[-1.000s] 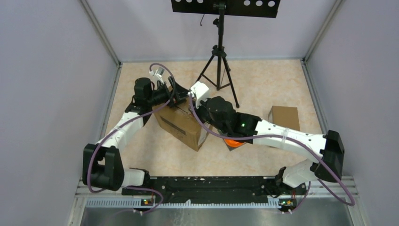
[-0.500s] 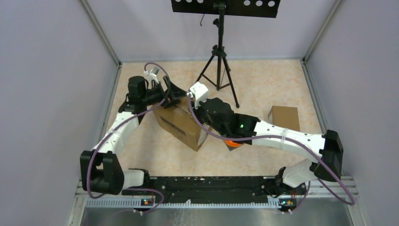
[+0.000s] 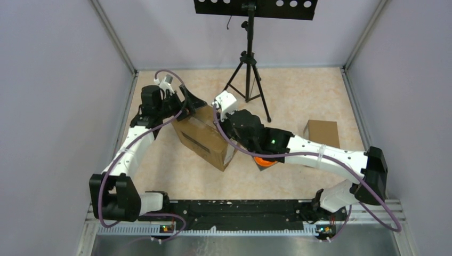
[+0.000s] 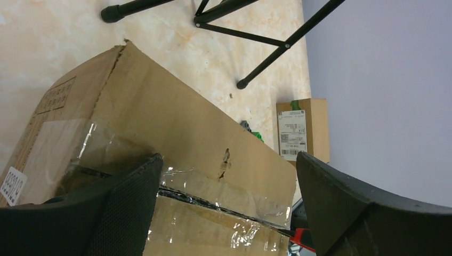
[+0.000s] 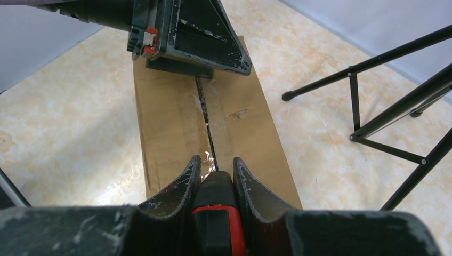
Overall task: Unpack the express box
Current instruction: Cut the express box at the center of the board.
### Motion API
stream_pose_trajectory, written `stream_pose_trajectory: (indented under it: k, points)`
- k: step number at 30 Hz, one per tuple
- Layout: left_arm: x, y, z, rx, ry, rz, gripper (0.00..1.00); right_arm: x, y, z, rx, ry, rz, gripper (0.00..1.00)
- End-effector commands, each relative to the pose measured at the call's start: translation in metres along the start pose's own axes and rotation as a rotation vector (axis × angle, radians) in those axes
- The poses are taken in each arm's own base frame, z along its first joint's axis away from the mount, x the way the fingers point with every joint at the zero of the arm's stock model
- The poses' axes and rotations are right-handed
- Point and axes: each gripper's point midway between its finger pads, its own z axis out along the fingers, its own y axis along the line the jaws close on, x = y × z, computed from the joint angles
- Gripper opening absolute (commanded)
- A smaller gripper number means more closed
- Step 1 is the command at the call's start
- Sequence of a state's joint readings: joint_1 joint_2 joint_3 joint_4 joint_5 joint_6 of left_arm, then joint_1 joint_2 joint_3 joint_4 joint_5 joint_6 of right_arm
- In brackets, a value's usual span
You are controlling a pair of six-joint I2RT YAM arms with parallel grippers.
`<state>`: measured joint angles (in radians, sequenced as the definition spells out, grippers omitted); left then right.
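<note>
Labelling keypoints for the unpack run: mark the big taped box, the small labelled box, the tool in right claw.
big taped box [image 3: 202, 144], top view, near side wall.
small labelled box [image 4: 292, 133], left wrist view, white label.
red-and-black tool [image 5: 218, 229], right wrist view, red part of body.

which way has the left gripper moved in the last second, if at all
Yes: in the top view the left gripper has pulled left, away from the tripod, toward the left wall.

Beige marbled tabletop [image 3: 298, 90]. Carries lg taped cardboard box [image 3: 205, 140] left of centre, sm labelled cardboard box [image 3: 322, 133] well apart at right, black tripod [image 3: 248, 69] at back.
</note>
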<state>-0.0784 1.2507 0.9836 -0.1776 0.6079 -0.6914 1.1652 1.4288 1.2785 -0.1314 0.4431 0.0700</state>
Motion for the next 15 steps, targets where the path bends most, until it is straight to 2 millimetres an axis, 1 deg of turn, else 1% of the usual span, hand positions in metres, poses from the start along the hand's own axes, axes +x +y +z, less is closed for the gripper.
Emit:
stream_pose_trajectory:
  k: [1, 5, 9, 15]
  points:
    - [-0.002, 0.022, 0.006, -0.024, -0.021, 0.033, 0.98, -0.022, 0.005, -0.008, -0.032, -0.051, -0.022, 0.0]
    - [-0.002, 0.033, 0.003, -0.037, -0.022, 0.04, 0.98, -0.023, 0.007, -0.015, -0.081, -0.072, -0.077, 0.0]
    - [0.001, 0.042, 0.002, -0.048, -0.002, 0.038, 0.98, -0.018, 0.008, -0.015, -0.153, -0.07, -0.094, 0.0]
    - [0.011, 0.059, 0.005, -0.097, 0.026, 0.022, 0.98, -0.012, -0.001, -0.018, -0.156, -0.041, -0.093, 0.0]
